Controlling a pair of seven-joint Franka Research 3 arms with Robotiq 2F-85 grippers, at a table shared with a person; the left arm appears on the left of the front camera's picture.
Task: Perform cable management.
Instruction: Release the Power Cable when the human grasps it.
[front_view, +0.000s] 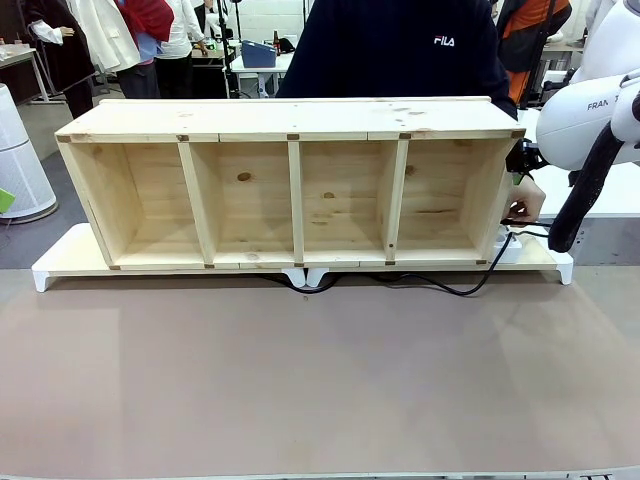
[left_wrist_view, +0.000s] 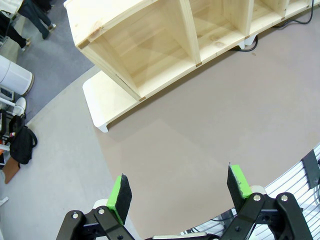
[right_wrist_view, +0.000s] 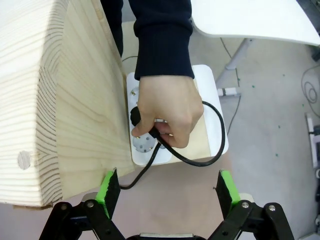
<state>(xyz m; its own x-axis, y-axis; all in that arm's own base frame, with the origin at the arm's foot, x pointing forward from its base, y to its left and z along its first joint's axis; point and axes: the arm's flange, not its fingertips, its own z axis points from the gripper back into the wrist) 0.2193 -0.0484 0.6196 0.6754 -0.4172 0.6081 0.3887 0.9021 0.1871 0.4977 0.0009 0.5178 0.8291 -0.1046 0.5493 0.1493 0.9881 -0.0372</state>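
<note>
So the person's hand (right_wrist_view: 164, 112) is on the cable (right_wrist_view: 200, 159) plug at the power strip (right_wrist_view: 150, 150) beside the shelf (front_view: 290, 190); right gripper (right_wrist_view: 165, 192) hovers above, jaws wide, empty. Left gripper (left_wrist_view: 180, 192) gapes too, over bare table (left_wrist_view: 200, 125).

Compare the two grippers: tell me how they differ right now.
The right gripper hangs beside the shelf's end, above the person's hand holding the cable at the power strip. The left gripper hovers over bare tabletop, away from the shelf. Both are open and empty.
</note>
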